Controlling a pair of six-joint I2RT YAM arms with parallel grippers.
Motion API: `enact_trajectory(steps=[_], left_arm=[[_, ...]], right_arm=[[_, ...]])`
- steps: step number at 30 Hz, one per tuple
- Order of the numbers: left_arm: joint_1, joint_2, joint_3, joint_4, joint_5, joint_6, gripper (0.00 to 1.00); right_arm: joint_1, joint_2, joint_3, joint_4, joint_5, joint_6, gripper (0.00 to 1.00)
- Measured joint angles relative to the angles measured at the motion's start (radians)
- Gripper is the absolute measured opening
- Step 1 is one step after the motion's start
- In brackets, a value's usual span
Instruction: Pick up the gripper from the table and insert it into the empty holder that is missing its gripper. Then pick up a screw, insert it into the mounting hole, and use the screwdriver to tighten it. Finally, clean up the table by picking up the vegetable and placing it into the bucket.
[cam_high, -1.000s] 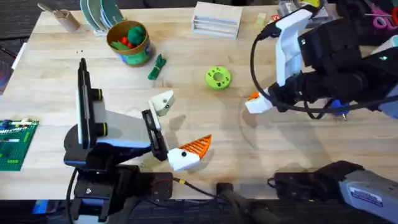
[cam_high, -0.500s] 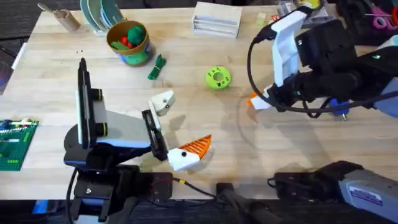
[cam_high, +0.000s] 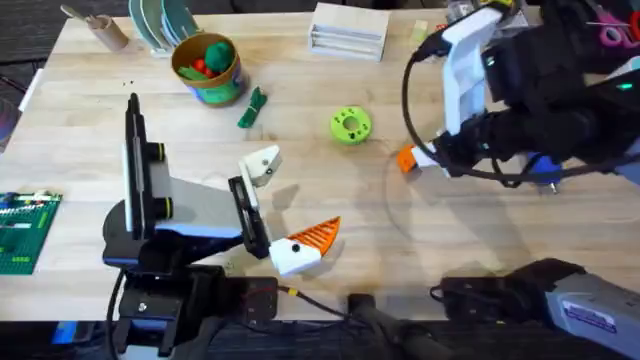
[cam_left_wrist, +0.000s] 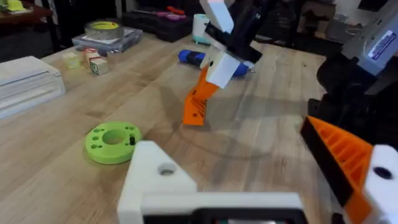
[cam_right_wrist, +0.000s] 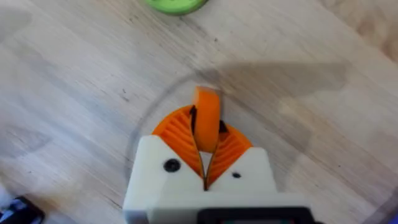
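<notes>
My right gripper (cam_high: 414, 160) is shut on the small orange ribbed gripper (cam_high: 405, 158), holding it just above the table right of centre. The right wrist view shows the gripper (cam_right_wrist: 207, 115) pinched between the orange pads (cam_right_wrist: 177, 130). My left gripper (cam_high: 285, 205) rests open near the front. Its bare white holder (cam_high: 262, 165) has a dark mounting hole (cam_left_wrist: 166, 169), and its twin finger carries an orange tip (cam_high: 318, 234). The dark-green vegetable (cam_high: 253, 108) lies beside the bucket (cam_high: 207, 65) at the far left. The blue screwdriver (cam_left_wrist: 193, 58) lies behind the right gripper.
A lime-green disc (cam_high: 350, 125) sits mid-table between the two arms. A white box (cam_high: 348, 30) stands at the far edge, plates (cam_high: 160, 20) at the far left, and a green board (cam_high: 25, 230) at the left edge.
The right gripper has shifted slightly toward the far side with the orange gripper in it. The left arm has not moved.
</notes>
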Motion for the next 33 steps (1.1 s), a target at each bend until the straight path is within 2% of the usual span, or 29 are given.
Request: enact_trajectory(steps=[7, 11, 17, 20, 21, 25, 28, 30, 33], left_arm=[[0.000, 0.000, 0.000, 0.000, 0.000, 0.000, 0.993], [0.000, 0.000, 0.000, 0.000, 0.000, 0.000, 0.993], [0.000, 0.000, 0.000, 0.000, 0.000, 0.000, 0.993], [0.000, 0.000, 0.000, 0.000, 0.000, 0.000, 0.993], [0.000, 0.000, 0.000, 0.000, 0.000, 0.000, 0.993], [0.000, 0.000, 0.000, 0.000, 0.000, 0.000, 0.993], [0.000, 0.000, 0.000, 0.000, 0.000, 0.000, 0.993], [0.000, 0.000, 0.000, 0.000, 0.000, 0.000, 0.993], [0.000, 0.000, 0.000, 0.000, 0.000, 0.000, 0.993]], right_arm=[[0.000, -0.128, 0.089, -0.033, -0.001, 0.053, 0.017], [0.000, -0.241, 0.116, -0.036, -0.005, 0.157, 0.016], [0.000, -0.414, 0.096, -0.006, -0.133, 0.362, 0.015], [0.000, -0.494, -0.004, 0.139, -0.224, 0.467, 0.014], [0.000, -0.565, -0.236, 0.485, -0.358, 0.669, 0.013], [0.018, -0.575, -0.451, 0.863, -0.434, 0.907, 0.012], [0.056, -0.574, -0.556, 1.038, -0.459, 1.033, 0.011], [0.115, -0.541, -0.601, 1.079, -0.473, 1.139, 0.011], [0.157, -0.493, -0.604, 1.103, -0.472, 1.197, 0.011]])
